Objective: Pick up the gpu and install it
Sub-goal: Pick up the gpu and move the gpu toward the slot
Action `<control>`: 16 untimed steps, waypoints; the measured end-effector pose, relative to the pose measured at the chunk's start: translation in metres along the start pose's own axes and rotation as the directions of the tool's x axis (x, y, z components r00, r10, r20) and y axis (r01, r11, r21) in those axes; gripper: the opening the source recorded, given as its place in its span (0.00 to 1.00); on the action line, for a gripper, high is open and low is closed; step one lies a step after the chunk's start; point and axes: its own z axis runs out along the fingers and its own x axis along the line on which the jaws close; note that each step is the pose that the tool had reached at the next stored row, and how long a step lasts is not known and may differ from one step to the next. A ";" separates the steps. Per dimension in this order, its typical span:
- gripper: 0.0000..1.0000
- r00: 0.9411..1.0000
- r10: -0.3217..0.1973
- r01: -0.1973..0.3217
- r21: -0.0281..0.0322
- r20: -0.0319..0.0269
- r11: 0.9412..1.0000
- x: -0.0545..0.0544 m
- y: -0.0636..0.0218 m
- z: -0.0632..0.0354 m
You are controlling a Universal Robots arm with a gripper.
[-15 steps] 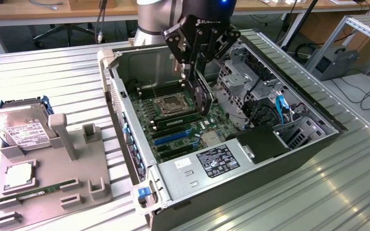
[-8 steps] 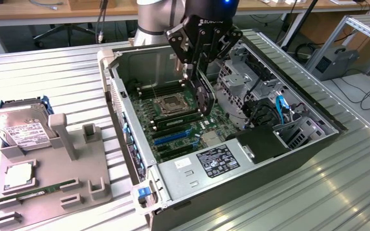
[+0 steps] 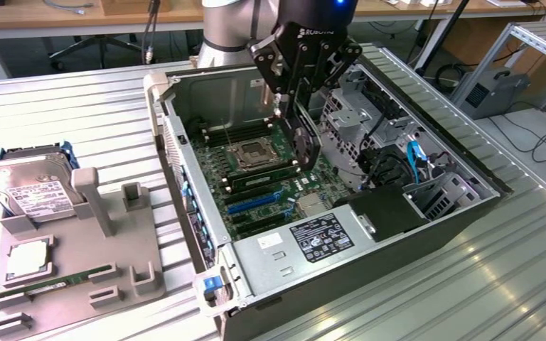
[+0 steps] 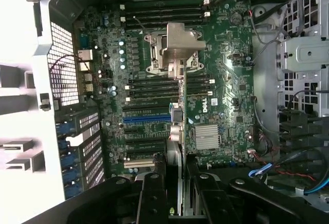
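Tool is closed on the gpu, gripping the card by its upper long edge so that it hangs level below the fingers inside the open case, clear of the motherboard. In the wrist view the tool looks down the gpu edge-on: a thin strip, with a silver piece at its far end that I take for the end bracket.

Key relation: the card's long axis runs roughly parallel to the board. It hangs over the area beside the processor socket. The blue slots lie off toward the case end nearest the exterior camera, near but not under the card. In the wrist view the blue slots run across the card's thin edge, so the card's face appears to stand crosswise to them; judgement only.

Hard to make out: the contact edge of the card is not distinguishable, the fan cooler is hidden by the edge-on angle, and the fingers cover the gripped part.

On the worktop, at the exterior view's left, a hard drive sits in a grey fixture.
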 end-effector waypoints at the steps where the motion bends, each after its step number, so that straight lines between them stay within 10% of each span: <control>1: 0.26 1.000 0.000 0.000 0.001 0.000 1.000 -0.001 0.0001 0.0001; 16: 0.26 1.000 0.000 0.000 0.009 0.001 1.000 -0.017 0.0064 0.0036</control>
